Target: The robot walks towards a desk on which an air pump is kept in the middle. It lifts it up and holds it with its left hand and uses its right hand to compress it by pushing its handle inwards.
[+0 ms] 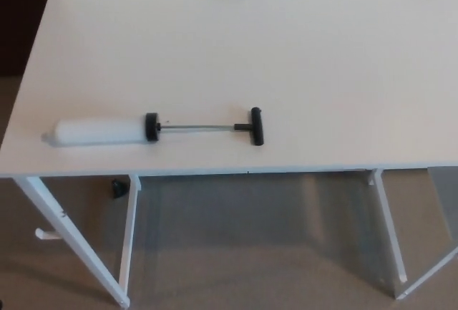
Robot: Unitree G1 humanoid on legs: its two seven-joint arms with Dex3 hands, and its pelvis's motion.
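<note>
Ok, air pump point(107, 130) lies flat near the desk point(286, 52) front edge, handle point(256, 125) extended for compressing; I see neither hand, state unknown.

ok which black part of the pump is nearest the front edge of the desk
The T-shaped handle at the right end of the rod. The other black part, the cap on the white cylinder, sits to its left, slightly farther back.

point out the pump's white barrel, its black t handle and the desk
white barrel point(96, 130), head view, mid-cylinder
black T handle point(257, 125), head view, middle of crossbar
desk point(286, 45), head view, bare top
</note>
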